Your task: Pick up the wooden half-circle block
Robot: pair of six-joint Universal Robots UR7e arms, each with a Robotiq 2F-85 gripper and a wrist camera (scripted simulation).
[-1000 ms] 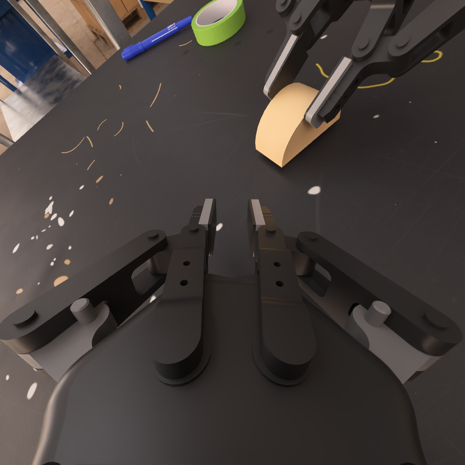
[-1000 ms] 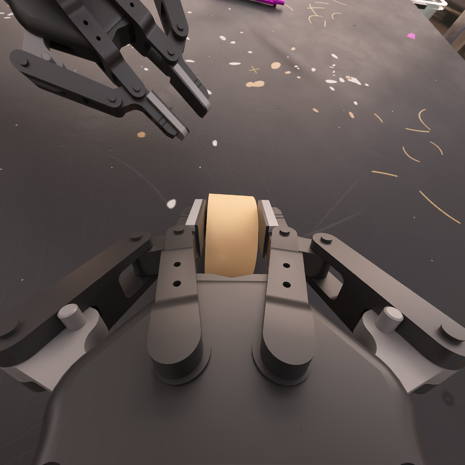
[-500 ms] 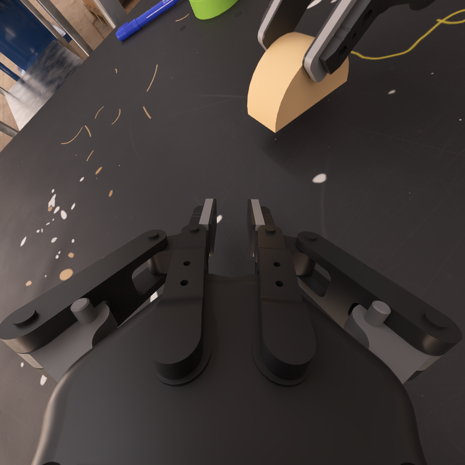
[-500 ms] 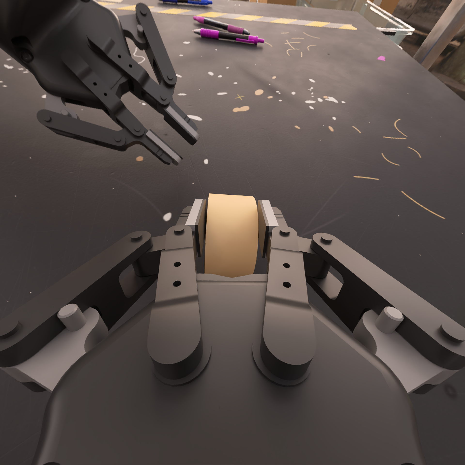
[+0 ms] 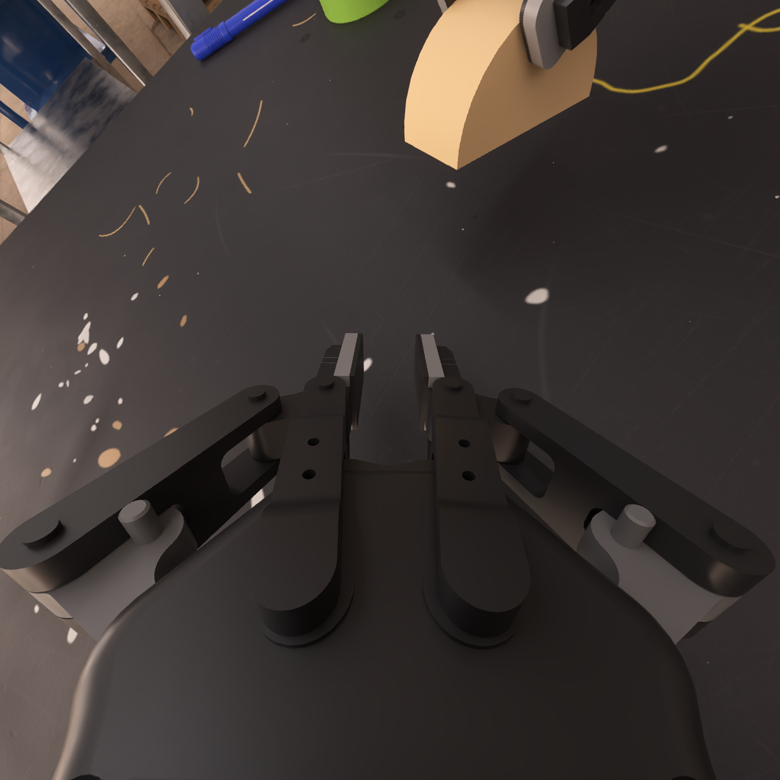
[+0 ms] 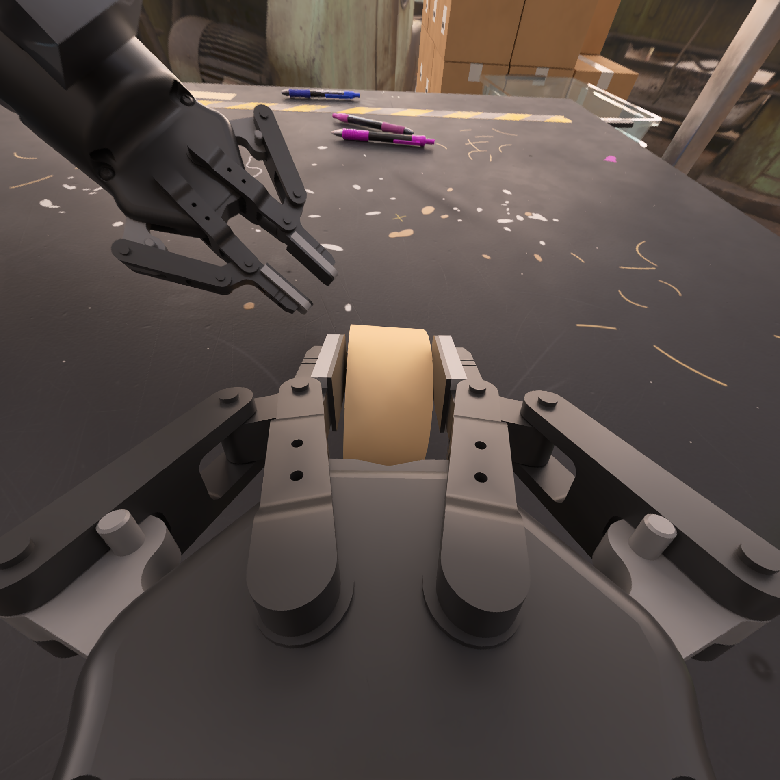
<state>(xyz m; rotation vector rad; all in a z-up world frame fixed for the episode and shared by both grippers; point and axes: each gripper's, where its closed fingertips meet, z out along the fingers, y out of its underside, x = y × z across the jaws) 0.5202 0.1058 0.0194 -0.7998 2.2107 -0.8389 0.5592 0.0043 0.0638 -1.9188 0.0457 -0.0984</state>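
Observation:
The wooden half-circle block (image 6: pixel 388 392) is clamped between my right gripper's (image 6: pixel 389 350) fingers, curved face toward the camera, held above the dark table (image 6: pixel 548 337). In the left wrist view the block (image 5: pixel 477 93) hangs in the air at the upper right, flat side down, with the right gripper's fingertip (image 5: pixel 542 38) on its side. My left gripper (image 5: pixel 388 350) is empty with a narrow gap between its fingers, low over the table. It also shows in the right wrist view (image 6: pixel 314 287), to the left of the block and apart from it.
A green tape roll (image 5: pixel 350 8) and a blue marker (image 5: pixel 236 29) lie at the table's far edge in the left wrist view. A yellow cord (image 5: pixel 692 71) runs right. Purple pens (image 6: pixel 380 131), a blue pen (image 6: pixel 320 93) and cardboard boxes (image 6: pixel 506 42) lie beyond.
My right gripper has lifted the block off the table and risen, tilting its view up. The left gripper has kept its narrow opening and stayed low.

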